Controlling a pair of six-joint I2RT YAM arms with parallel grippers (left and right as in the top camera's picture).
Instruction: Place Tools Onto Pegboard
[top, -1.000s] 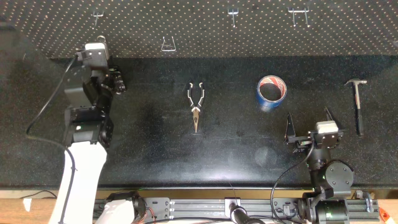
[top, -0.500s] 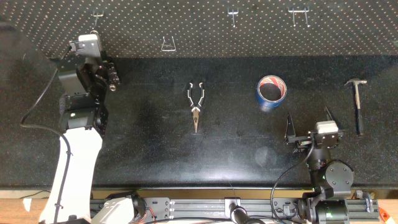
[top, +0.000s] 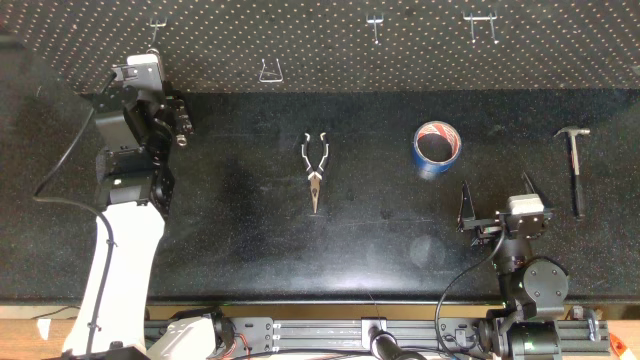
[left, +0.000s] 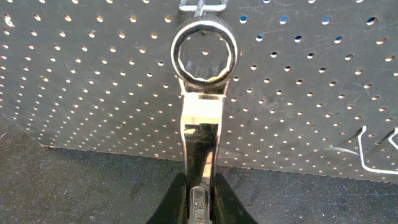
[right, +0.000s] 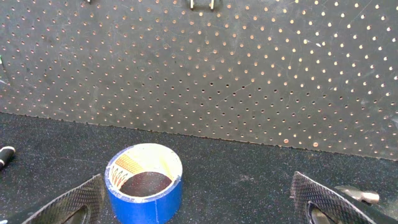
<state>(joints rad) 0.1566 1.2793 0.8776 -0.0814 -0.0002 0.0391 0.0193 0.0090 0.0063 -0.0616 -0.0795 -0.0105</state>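
So far nothing is seen hung on the pegboard (top: 300, 40); the task is judged to be at an early stage, approx the 1st tool of 4. A wrench (left: 200, 118) is clamped by its shank in the left gripper (left: 200, 190) and held upright against the board, w/ its ring end just below a hook (left: 200, 5); whether the hook tip is already through the ring can't be told. The right gripper (right: 199, 211) is spread wide w/ nothing held, well above the table (top: 250, 230), facing the tape roll (right: 144, 182). 3 items are found lying on the table, well apart: pliers (top: 316, 170) mid-table, tape roll to their right, hammer (top: 575, 170) at the far right. Further hooks (top: 482, 22) are seen along the board for these. Left to do, by est.: ring to be seated on the hook, wrench released, then the other 3 tools picked up and hung
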